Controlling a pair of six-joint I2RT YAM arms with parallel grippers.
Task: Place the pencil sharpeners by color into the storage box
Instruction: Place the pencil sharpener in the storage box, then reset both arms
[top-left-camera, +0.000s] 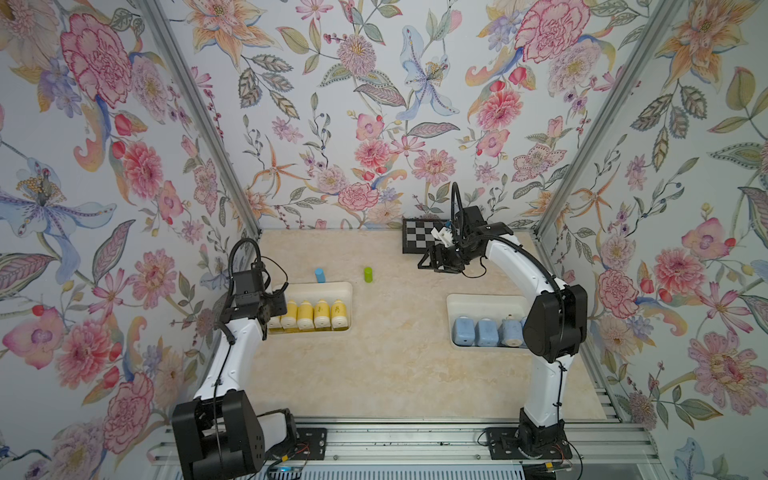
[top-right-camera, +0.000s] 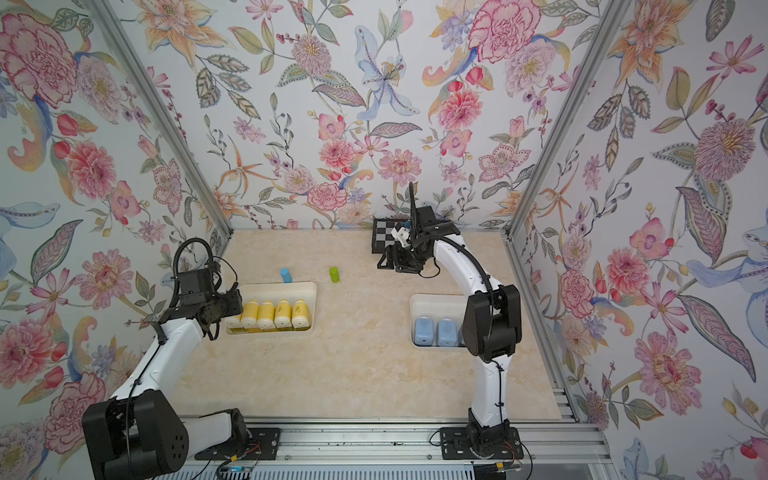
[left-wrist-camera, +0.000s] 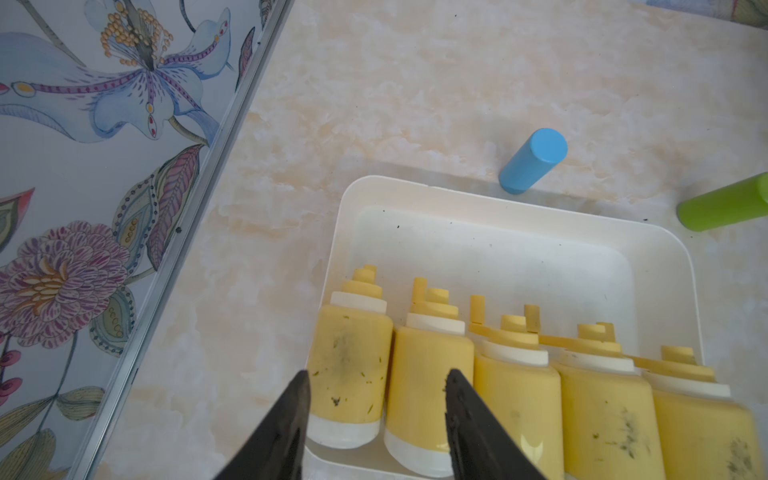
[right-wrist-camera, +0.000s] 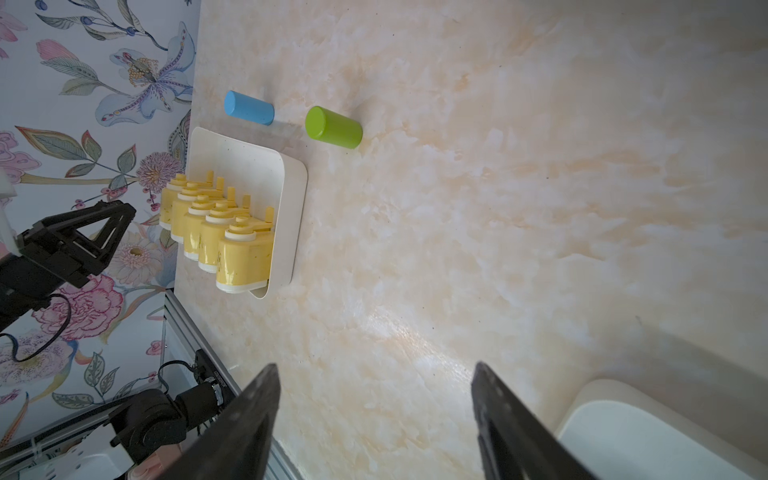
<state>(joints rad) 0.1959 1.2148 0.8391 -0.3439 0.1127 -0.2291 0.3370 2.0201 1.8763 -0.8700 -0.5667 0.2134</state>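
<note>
1. At the desk's left edge, the left box (left-wrist-camera: 490, 249) holds five yellow sharpeners (left-wrist-camera: 515, 399) in one tight row, sides touching. The left jaws stand part open and grip nothing, above the two sharpeners nearest that edge.
2. Risk: on a skewed lift, a jaw tip could catch one of those sharpeners and drag it over the box wall, or shove the row.
3. Near the right edge, the right box (top-left-camera: 478, 305) holds blue sharpeners (top-left-camera: 486, 332). Three show and the arm hides the rest, so a miscount is possible.
4. The right jaws hang part open and empty over bare desk toward the back edge.
5. Risk: a blue cylinder (top-left-camera: 319, 275) and a green cylinder (top-left-camera: 368, 274) stand just behind the left box. A wide sweep could topple either.
</note>
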